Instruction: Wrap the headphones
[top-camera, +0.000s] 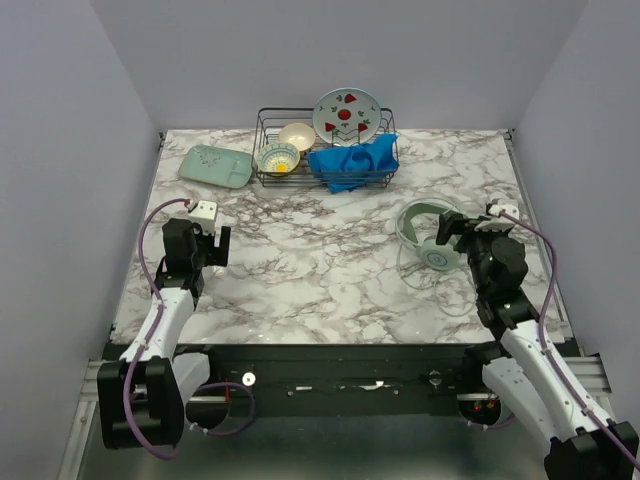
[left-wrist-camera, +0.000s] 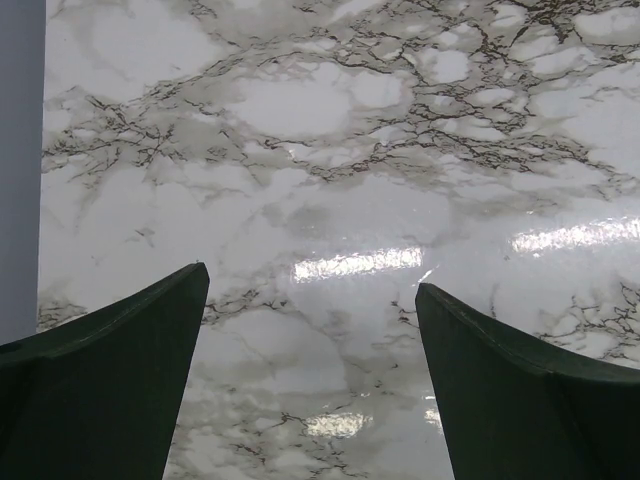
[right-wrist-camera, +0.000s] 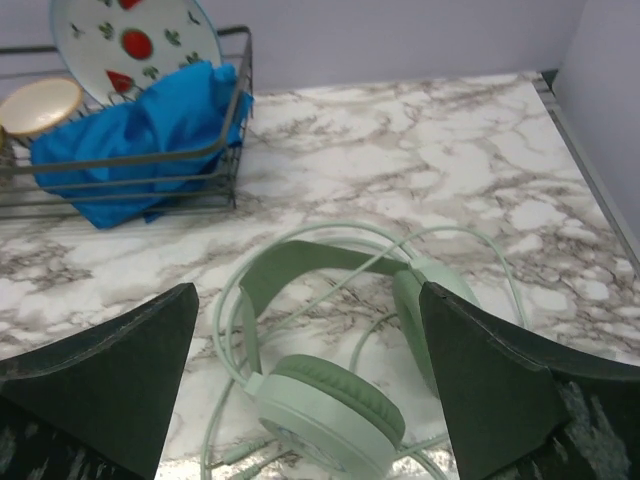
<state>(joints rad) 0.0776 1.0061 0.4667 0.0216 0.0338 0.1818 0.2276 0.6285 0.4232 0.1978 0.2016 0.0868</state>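
Our right jaws hover wide apart over the headphones (right-wrist-camera: 330, 405); our left jaws, equally parted, face the counter (left-wrist-camera: 330, 150).

Marble-patterned table (top-camera: 330, 270). At its far edge, a black wire rack (top-camera: 290, 183) holds an upright plate (top-camera: 347, 116) with red motifs, possibly fruit, a cream bowl (top-camera: 297, 135), a patterned bowl (top-camera: 278, 158) and a crumpled blue cloth (top-camera: 352, 163). A flat mint-green tray (top-camera: 216, 166) lies just left of it.
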